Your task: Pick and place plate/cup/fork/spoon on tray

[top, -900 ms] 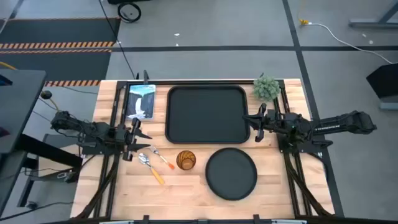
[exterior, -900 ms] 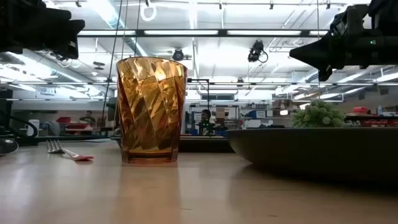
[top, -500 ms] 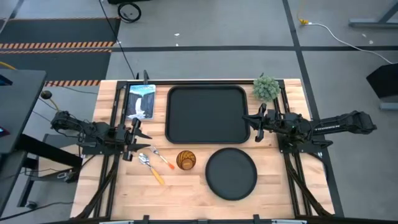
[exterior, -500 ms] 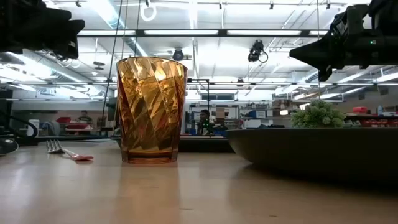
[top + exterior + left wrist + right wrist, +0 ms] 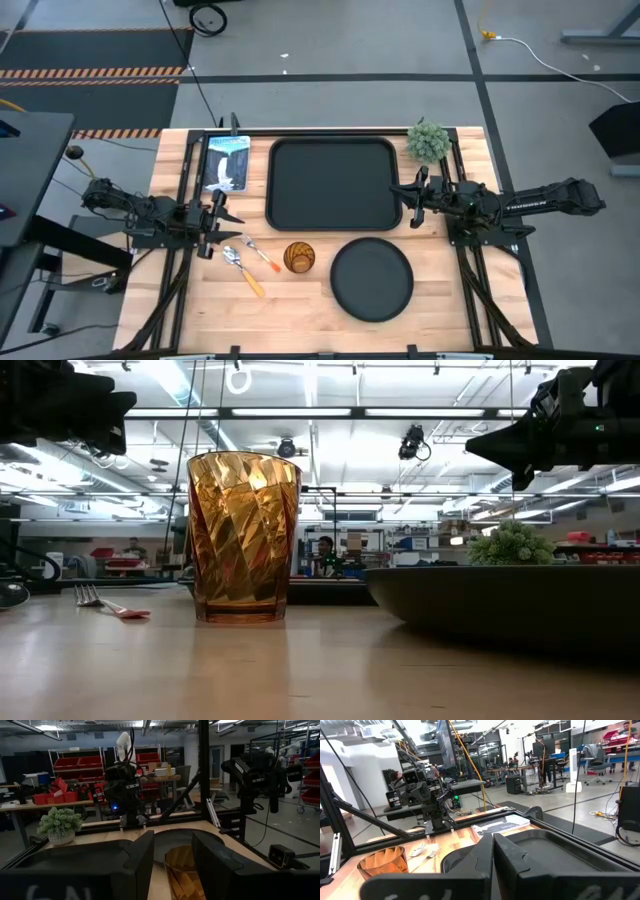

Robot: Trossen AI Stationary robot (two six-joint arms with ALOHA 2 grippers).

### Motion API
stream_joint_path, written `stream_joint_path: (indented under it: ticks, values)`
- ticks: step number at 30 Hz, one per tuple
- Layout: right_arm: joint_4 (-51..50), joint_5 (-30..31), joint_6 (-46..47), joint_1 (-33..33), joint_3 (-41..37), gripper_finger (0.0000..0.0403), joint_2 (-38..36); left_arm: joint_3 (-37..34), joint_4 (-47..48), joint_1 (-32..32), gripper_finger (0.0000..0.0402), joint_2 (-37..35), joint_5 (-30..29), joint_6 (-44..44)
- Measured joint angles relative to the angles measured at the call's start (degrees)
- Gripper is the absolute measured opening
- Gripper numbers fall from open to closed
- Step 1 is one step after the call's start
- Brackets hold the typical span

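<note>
The plate [image 5: 372, 280] lies on the bare wood just off the tray's [image 5: 333, 185] front rim, toward its right corner, flat and clear of everything. The cup [image 5: 299, 258] stands upright off that same front rim, toward the tray's left corner, near the plate but not touching it. Off the tray's front left corner lie the spoon [image 5: 243, 271] and the fork [image 5: 262, 256], side by side at a slant with the fork nearer the cup.

The left gripper [image 5: 222, 222] hangs out beyond the tray's left side, near its front corner. Its fingers stand apart, and the cup shows through the gap in the left wrist view. It holds nothing. The right gripper [image 5: 398, 198] hangs at the tray's right side, above the rim, and its fingers seem pressed together with nothing between them.

The tray itself carries none of the four things. Past its far right corner stands a small green plant [image 5: 428, 142], and a printed card [image 5: 226, 163] lies alongside its left rim.

Nothing has changed over the last second. Both arms sit in the same poses and every item is where it was. My reading is that the task has not started, so all four picks remain. The left arm looks best placed for the cutlery and cup, the right arm for the plate.
</note>
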State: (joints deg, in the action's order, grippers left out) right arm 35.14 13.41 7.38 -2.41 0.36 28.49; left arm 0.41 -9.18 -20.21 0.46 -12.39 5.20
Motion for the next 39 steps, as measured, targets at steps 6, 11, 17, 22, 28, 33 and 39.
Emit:
stream_joint_path:
  ticks: [6,11,17,22,28,33,39]
  values:
    - [0.01,0.0,0.0,0.0,-0.01,0.0018,-0.01,0.0,0.0,0.0,0.0142,0.0,-0.01,-0.01]
    - [0.0,0.0,0.0,0.0,0.0,0.0018,0.0,0.01,-0.01,0.0,0.0142,-0.01,0.0,-0.01]
    - [0.01,0.0,0.0,0.01,-0.01,0.0018,-0.01,0.0,-0.01,0.0,0.0142,-0.01,0.01,-0.01]
    - [0.0,-0.02,-0.01,0.01,-0.02,0.0018,-0.02,-0.01,0.01,0.0,0.0142,0.01,-0.01,-0.01]
    - [0.0,0.0,0.0,0.02,0.0,0.0018,-0.01,-0.01,-2.55,0.07,0.0142,0.01,0.16,-3.37]
    - [0.0,0.0,0.0,0.02,-0.02,0.0018,0.0,-0.01,-9.21,1.07,0.0142,0.27,-0.92,-5.58]
    - [1.28,-0.02,0.0,0.02,-0.01,0.0018,-0.01,-0.01,-10.31,1.36,0.0142,0.3,0.71,-10.17]
